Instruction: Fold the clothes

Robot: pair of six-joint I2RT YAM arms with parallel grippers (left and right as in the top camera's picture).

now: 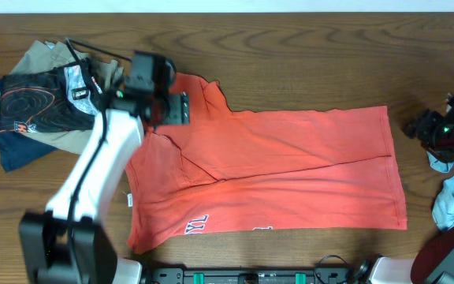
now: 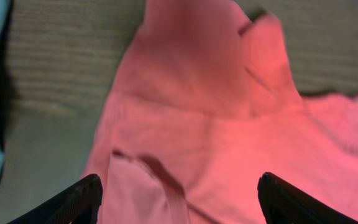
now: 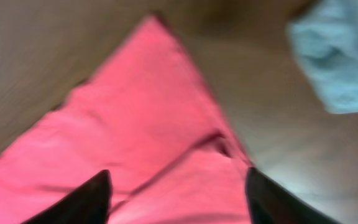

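Left pincer (image 2: 179, 194) gapes over coral shirt (image 1: 290, 166) — garment pile (image 1: 38, 106) beside.

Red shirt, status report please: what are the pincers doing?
Left pincer open above shirt. Right pincer open above its corner. Red shirt flat, partly folded. Blue garment lies apart.

Reaches with the left arm (image 1: 105, 154) from a base at the near-left edge, white forearm slanting up and away to a black wrist with a green light. Points the left claw (image 2: 180, 200) downward. Holds its fingers (image 2: 79, 200) spread wide, one dark tip at each lower corner of the wrist view. Holds the right arm (image 1: 448, 130) folded at the far-right edge, black wrist bent, green light lit. Points the right claw (image 3: 178, 198) downward too, its fingers (image 3: 87, 198) likewise well apart, blurred.
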